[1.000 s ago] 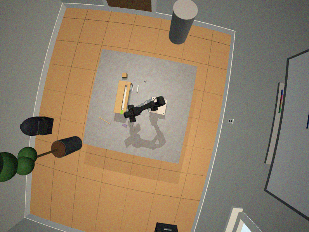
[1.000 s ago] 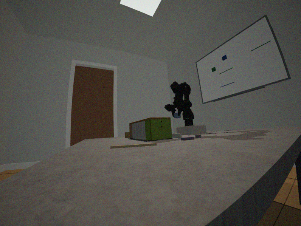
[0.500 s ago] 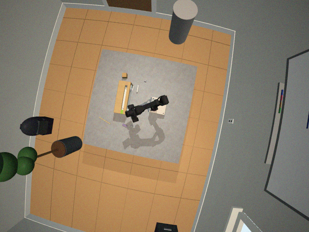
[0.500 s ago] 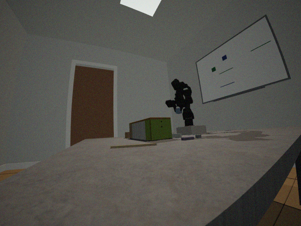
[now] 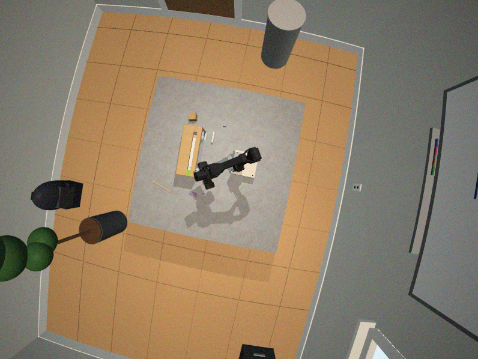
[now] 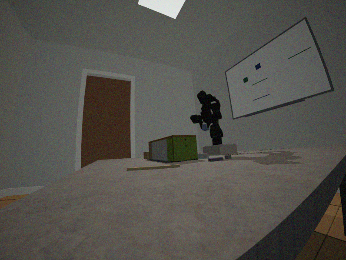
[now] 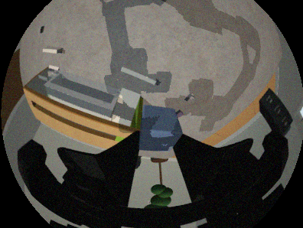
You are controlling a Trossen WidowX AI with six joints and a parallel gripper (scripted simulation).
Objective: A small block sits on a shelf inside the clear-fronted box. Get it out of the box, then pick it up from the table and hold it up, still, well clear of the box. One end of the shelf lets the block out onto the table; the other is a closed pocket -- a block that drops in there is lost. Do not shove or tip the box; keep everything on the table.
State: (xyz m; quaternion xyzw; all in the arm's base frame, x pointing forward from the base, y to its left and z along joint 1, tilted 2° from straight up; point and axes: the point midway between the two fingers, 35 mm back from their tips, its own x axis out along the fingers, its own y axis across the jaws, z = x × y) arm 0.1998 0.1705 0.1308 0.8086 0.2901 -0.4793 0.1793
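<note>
The blue block [image 6: 205,127] [image 7: 158,128] is between the two fingers of my gripper [image 6: 204,125] [image 7: 155,133], which is shut on it. In the exterior view the block hangs in the air, higher than the box top and to the right of the box's green end. The box [image 5: 183,151] [image 6: 184,149] [image 7: 69,122] stands upright on the table [image 5: 262,116] [image 6: 168,209] [image 7: 161,50], with a wooden top and a green end. In the top view the arm's dark wrist hides the fingertips and the block, close to the box's green end.
A purple block [image 5: 193,194] [image 6: 215,159] and a small dark piece [image 6: 227,157] [image 7: 189,97] lie past the green end. A tan stick [image 5: 161,186] [image 6: 153,168], a wooden cube [image 5: 192,116], a white bar [image 5: 212,137] and a pale bar [image 7: 138,75] also lie about.
</note>
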